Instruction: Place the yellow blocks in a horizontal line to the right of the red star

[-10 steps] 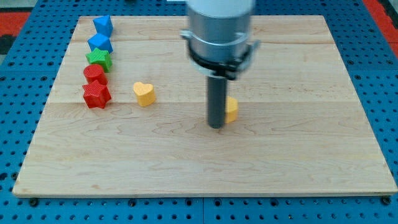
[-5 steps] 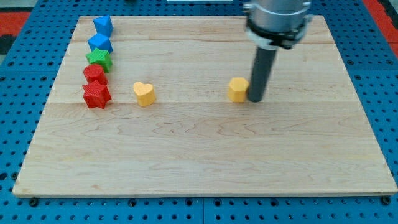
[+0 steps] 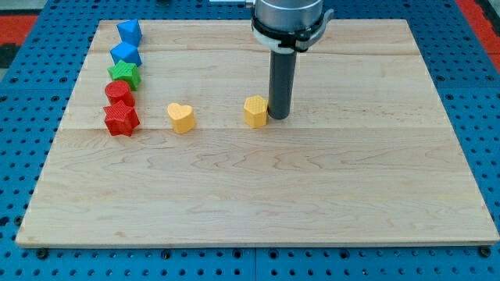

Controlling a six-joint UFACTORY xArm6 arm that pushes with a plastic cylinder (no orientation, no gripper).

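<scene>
Looking at the counter (image 3: 375,195), you see my tip (image 3: 279,117) set down just at the view's right of the yellow hexagonal block (image 3: 255,111), touching or all but touching its right face. No claw is fitted to this arm, so you have only the straight dark rod, which rises from the tip to the grey housing at the view's top.

You find the yellow heart block (image 3: 181,118) well to the view's left of the hexagonal one, at nearly the same height in the view, the heart sitting slightly lower. The two yellow blocks stand apart, with bare wood between them.

You find the red star (image 3: 121,119) near the counter's left edge, just left of the heart and roughly level with it. So both yellow blocks lie to the star's right in a rough row.

Above the star you see a column running toward the view's top: a red cylinder (image 3: 119,94) touching the star, then a green block (image 3: 124,74), then two blue blocks (image 3: 126,54) (image 3: 130,32).
</scene>
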